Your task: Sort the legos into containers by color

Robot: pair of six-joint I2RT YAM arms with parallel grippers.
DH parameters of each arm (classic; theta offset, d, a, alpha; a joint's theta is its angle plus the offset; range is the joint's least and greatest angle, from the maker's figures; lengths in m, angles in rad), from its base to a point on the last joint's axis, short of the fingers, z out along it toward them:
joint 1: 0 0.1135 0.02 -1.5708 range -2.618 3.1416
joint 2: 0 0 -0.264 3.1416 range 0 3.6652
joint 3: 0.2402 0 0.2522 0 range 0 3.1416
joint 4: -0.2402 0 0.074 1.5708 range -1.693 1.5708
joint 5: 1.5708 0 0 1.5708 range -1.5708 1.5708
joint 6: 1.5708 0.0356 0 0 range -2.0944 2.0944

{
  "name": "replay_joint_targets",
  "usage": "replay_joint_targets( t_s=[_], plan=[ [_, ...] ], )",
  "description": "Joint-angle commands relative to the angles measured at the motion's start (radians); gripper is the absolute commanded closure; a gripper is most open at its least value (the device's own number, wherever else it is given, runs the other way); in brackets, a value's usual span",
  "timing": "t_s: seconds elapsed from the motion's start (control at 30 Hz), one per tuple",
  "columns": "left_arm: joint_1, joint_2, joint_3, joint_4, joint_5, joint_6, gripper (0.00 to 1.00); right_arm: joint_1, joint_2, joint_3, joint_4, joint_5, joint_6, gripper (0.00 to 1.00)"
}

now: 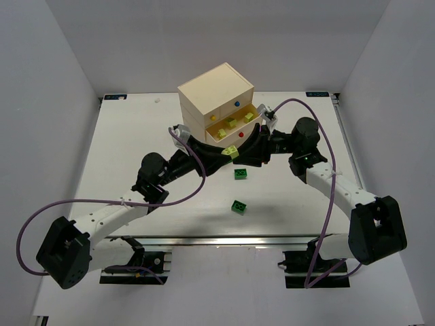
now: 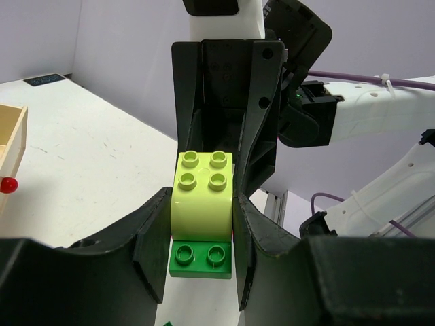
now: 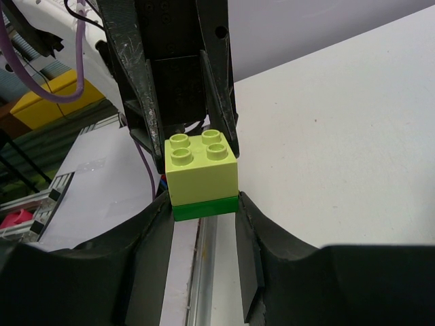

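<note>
Your left gripper [image 2: 200, 224] pinches the lime brick [image 2: 202, 193], studs up, which sits locked onto a green brick [image 2: 200, 258]. Facing it, your right gripper [image 3: 202, 204] appears to clamp that green base. Two colours cannot share a drawer, so this double grip looks set to pull them apart. Both bricks hang between the tools, off the table. Just beyond them the drawer [image 1: 234, 136] stands open with other lime bricks [image 1: 230, 123] inside, likely this one's home.

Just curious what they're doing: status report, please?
Left fingers, right fingers both shut on one lime-on-green stack. Two green bricks loose on table. Drawer open, nothing blocking.
</note>
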Motion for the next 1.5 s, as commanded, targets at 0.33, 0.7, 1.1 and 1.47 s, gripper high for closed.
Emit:
replay_joint_targets(
  t_s=[0.33,0.7,1.1,1.47],
  plan=[
    [0.031,-0.095,0.046,0.085,-0.17,0.036,1.0,-0.033,-0.016,-0.006,-0.073,-0.013,-0.07,1.0],
    [0.031,-0.095,0.053,0.088,-0.208,0.042,1.0,-0.038,-0.023,-0.014,-0.075,-0.01,-0.07,1.0],
    [0.031,-0.092,0.075,0.065,-0.208,0.043,1.0,-0.038,-0.022,0.035,-0.219,-0.015,-0.18,1.0],
    [0.031,-0.104,0.083,0.031,-0.199,0.063,1.0,-0.038,0.03,0.143,-0.457,-0.015,-0.373,1.0]
  ],
)
